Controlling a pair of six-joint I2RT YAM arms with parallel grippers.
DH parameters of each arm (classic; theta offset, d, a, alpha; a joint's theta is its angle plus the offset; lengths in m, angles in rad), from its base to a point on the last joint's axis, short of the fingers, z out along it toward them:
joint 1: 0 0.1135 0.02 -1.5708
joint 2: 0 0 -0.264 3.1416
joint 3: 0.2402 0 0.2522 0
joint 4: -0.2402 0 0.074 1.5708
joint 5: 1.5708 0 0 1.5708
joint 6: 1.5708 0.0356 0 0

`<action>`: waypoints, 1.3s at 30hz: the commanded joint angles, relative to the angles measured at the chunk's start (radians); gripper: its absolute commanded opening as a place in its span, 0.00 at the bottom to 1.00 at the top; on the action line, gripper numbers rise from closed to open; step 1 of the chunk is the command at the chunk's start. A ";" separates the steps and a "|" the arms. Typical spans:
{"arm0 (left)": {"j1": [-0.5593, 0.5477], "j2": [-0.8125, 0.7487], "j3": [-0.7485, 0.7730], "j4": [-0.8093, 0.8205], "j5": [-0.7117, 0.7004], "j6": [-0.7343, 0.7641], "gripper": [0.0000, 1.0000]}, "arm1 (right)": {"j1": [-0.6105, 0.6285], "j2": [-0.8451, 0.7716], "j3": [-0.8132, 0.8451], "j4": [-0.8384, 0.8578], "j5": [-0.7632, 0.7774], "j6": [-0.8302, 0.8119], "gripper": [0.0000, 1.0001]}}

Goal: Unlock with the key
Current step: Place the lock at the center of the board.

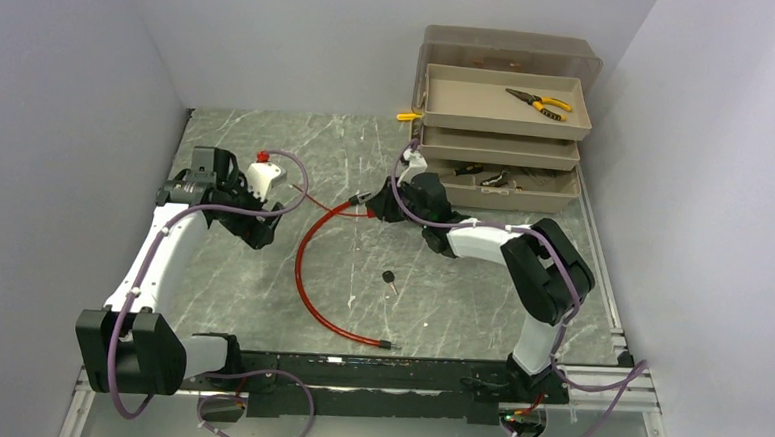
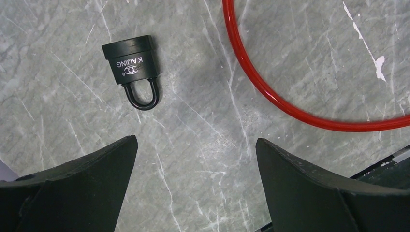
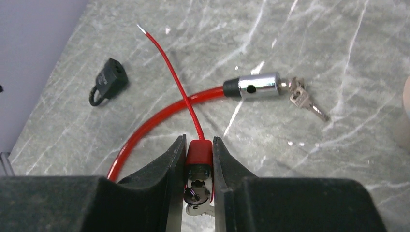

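Observation:
A black padlock lies flat on the marble table, shackle toward me, ahead and left of my open left gripper, which has nothing between its fingers. The padlock also shows at the far left of the right wrist view. My right gripper is shut on a small red lock with a thin red wire and a key bunch hanging under it. A thick red cable ends in a chrome lock cylinder with keys in it. A single black-headed key lies on the table in the top view.
The red cable loops across the table's middle to a black tip near the front rail. An open stepped toolbox stands at the back right, with yellow-handled pliers in its top tray. Grey walls close in both sides.

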 commanded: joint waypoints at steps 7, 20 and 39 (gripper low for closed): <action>0.002 -0.018 0.000 -0.017 0.030 0.016 0.99 | 0.009 0.051 0.046 -0.217 0.033 -0.026 0.38; 0.002 -0.041 0.022 -0.080 0.049 0.039 0.99 | 0.047 -0.211 -0.007 -0.467 0.210 -0.121 0.81; 0.002 -0.115 0.062 -0.131 0.055 0.039 0.99 | 0.349 -0.199 -0.053 -0.753 0.433 -0.100 0.71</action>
